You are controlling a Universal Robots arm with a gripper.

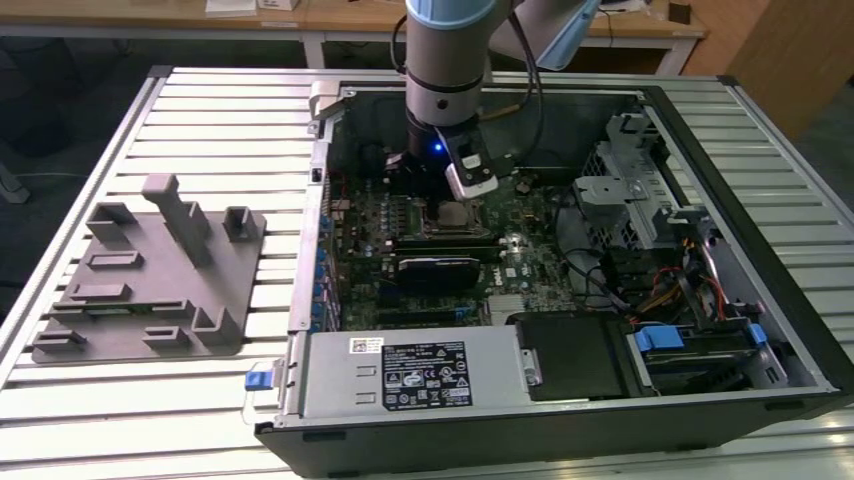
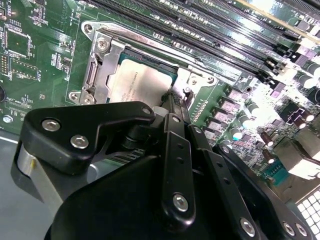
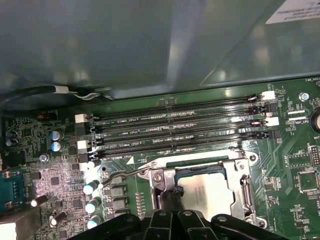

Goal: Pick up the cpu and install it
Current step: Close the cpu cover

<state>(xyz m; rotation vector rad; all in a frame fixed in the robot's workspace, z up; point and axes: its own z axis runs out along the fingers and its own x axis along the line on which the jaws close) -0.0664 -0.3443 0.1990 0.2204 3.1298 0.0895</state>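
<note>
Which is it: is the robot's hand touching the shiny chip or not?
Cannot tell. In the second wrist view the hand ends at the edge of the cpu in its socket, but its tip hides whether they meet.

We see a slatted metal table (image 1: 200,120) carrying an open computer case (image 1: 561,445). Beside the case, on the exterior view's left, lies a grey fixture block (image 1: 147,290) with upright posts. Inside the case sit a green motherboard (image 1: 514,225), long parallel memory slots (image 3: 175,130), small silver capacitors (image 3: 56,140) and a labelled power supply (image 1: 414,375).
</note>
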